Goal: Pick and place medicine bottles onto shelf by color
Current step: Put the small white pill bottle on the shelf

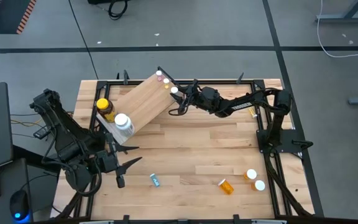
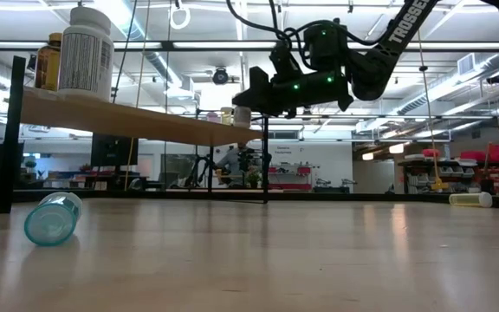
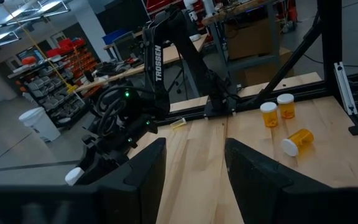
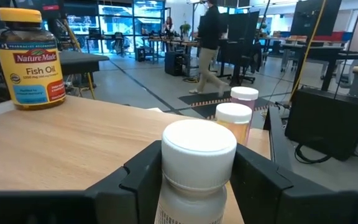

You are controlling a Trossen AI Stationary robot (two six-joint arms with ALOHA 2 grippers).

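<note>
1. The right gripper (image 1: 178,94) reaches over the far corner of the shelf (image 1: 143,102), a pale plywood board with fine straight grain on a thin black metal frame; its dark fingers (image 4: 260,177) pinch a white-capped bottle (image 4: 194,171) with a smooth round cap, held upright just above or on the board, I cannot tell which
2. Just beyond it on the board stand two small vials: a cream-capped vial (image 4: 234,121) and a white-capped vial (image 4: 244,97) behind it, close together at the shelf's far corner
3. At the opposite end stands the amber fish-oil jar (image 4: 31,59), cylindrical with a yellow lid and yellow label; beside it in the high view is a large white bottle (image 1: 122,124) with a white cap
4. The left gripper (image 1: 124,165) is held high over the near left of the butcher-block table (image 1: 204,143), its blunt dark fingers spread apart and holding nothing
5. On the tabletop a tiny teal vial (image 1: 155,180) lies on its side; to the near right an orange vial (image 1: 226,186) lies tipped over, near two upright orange vials (image 1: 254,180) with white caps
</note>
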